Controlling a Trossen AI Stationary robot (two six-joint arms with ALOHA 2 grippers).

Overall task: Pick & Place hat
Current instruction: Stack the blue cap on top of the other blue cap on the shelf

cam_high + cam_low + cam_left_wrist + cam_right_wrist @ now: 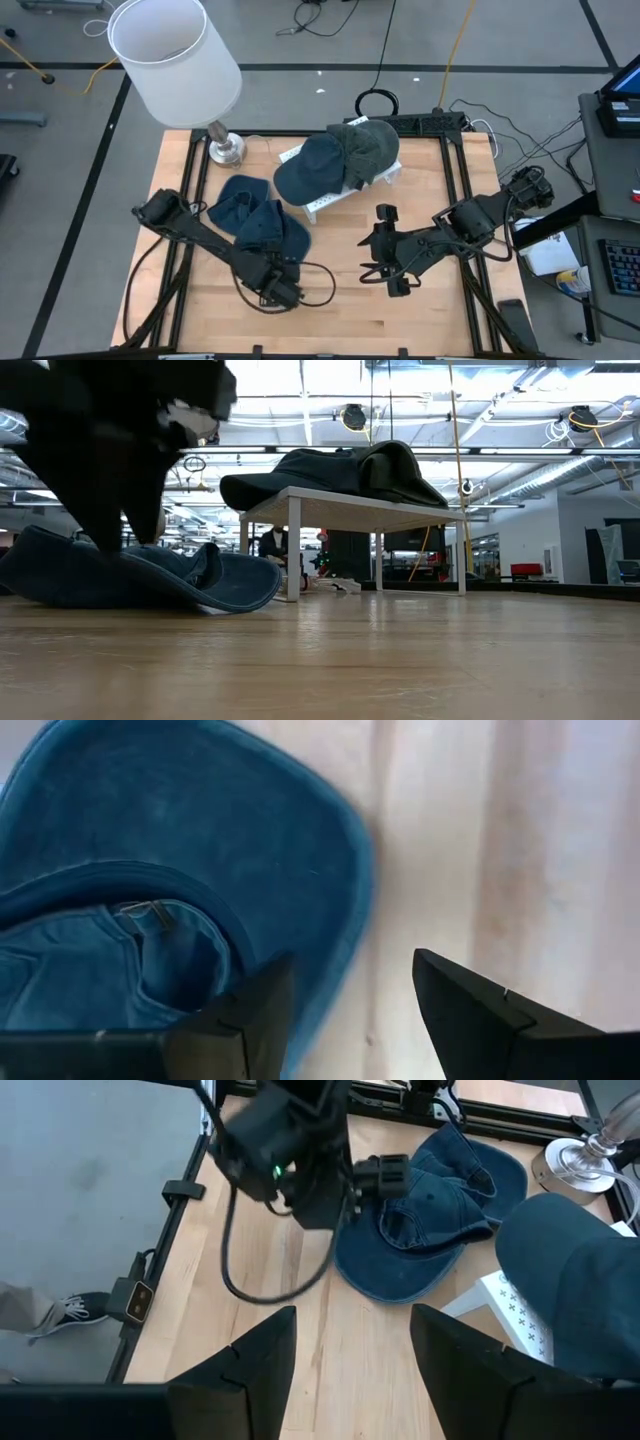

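Note:
A blue denim hat [258,222] lies upside down on the wooden table, its brim [235,582] flat on the wood. My left gripper [290,268] is open at the edge of that brim [330,870]. One finger [255,1010] is over the brim and the other [470,1005] is over bare wood. My right gripper [350,1365] is open and waits over the table's right part [375,252]. Two more caps, a blue one [312,165] and a dark green one [368,145], lie on a white stand [335,198]. My left gripper stands open at the blue hat's brim edge [340,950], coming down on it from above [110,510]. Whether either finger touches the brim, I cannot tell.
A lamp with a white shade [175,55] and a metal base [226,150] stands at the table's far left corner. The white stand's legs [293,550] rise behind the hat. Bare wood [340,300] lies between the two grippers. Black rails [455,190] frame the table.

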